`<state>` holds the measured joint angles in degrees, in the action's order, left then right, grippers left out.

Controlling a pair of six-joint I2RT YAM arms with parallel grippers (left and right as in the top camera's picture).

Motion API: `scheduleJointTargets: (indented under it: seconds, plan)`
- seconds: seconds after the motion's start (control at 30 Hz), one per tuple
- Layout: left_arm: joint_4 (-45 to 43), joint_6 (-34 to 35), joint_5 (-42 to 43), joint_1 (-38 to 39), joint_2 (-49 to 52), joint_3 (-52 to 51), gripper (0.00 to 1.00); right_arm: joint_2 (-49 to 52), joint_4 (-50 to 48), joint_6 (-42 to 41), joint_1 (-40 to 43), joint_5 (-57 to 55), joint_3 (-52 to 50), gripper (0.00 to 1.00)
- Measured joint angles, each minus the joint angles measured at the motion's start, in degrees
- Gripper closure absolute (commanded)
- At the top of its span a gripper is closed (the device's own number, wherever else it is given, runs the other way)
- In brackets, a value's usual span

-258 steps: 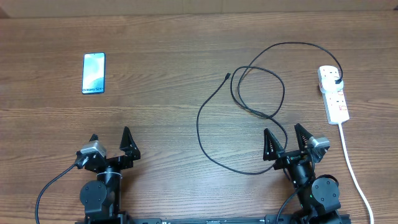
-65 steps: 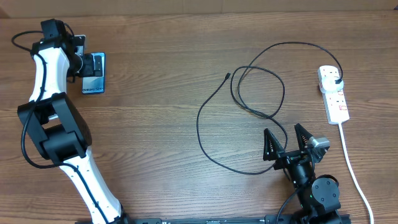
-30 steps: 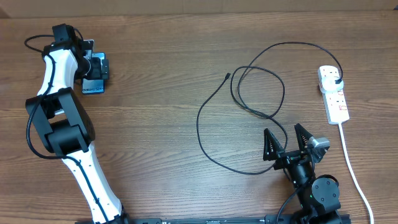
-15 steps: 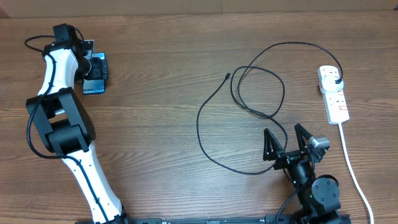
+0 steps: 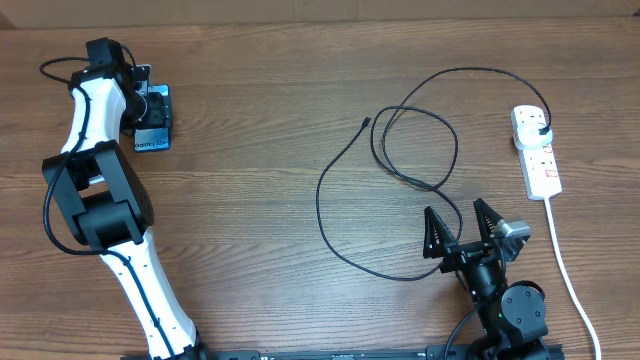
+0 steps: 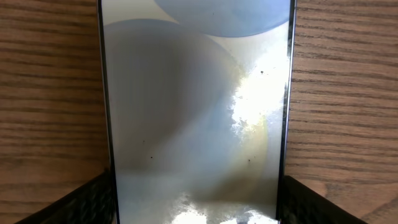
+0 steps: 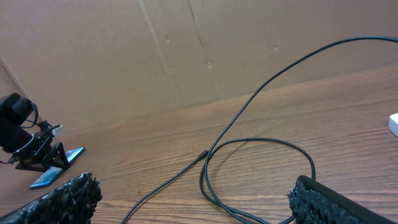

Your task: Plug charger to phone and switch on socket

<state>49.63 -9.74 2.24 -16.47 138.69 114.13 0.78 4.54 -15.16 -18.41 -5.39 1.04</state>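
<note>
The phone (image 5: 150, 141) lies flat at the far left of the table, its text end showing below my left gripper (image 5: 152, 108). In the left wrist view the phone (image 6: 193, 112) fills the middle of the frame. My left gripper (image 6: 198, 196) straddles it, with a black finger (image 6: 87, 200) against each long edge. The charger (image 5: 318, 195) is a looped black cable in the middle. Its connector tip (image 5: 365, 123) lies free and its plug (image 5: 541, 131) sits in the socket (image 5: 538, 165) at the right. My right gripper (image 5: 453, 206) stands open near the front, above the cable (image 7: 261, 140).
The socket's thick white cord (image 5: 570, 280) runs down the right side to the front edge. A brown cardboard wall (image 7: 186, 50) stands behind the table. The right wrist view shows the phone (image 7: 53, 176) far off with the left arm (image 7: 18, 124) over it.
The left gripper's jaws have narrowed onto the phone's long edges. The right arm, the cable and the socket have stayed where they were.
</note>
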Motion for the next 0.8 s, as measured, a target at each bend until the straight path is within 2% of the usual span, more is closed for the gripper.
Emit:
scheduleJointTargets:
  seconds: [0.5,0.63,0.8]
  plan:
    - [1.0,1.9,-0.3,0.0,0.3,1.0,0.35,0.0,0.0,0.0,0.0,0.0,0.0,0.0]
    - [3.9,3.1,-0.3,0.0,1.4,3.7,0.37,0.0,0.0,0.0,0.0,0.0,0.0,0.0]
    - [11.6,3.9,0.8,0.4,3.1,9.6,0.41,0.0,0.0,0.0,0.0,0.0,0.0,0.0]
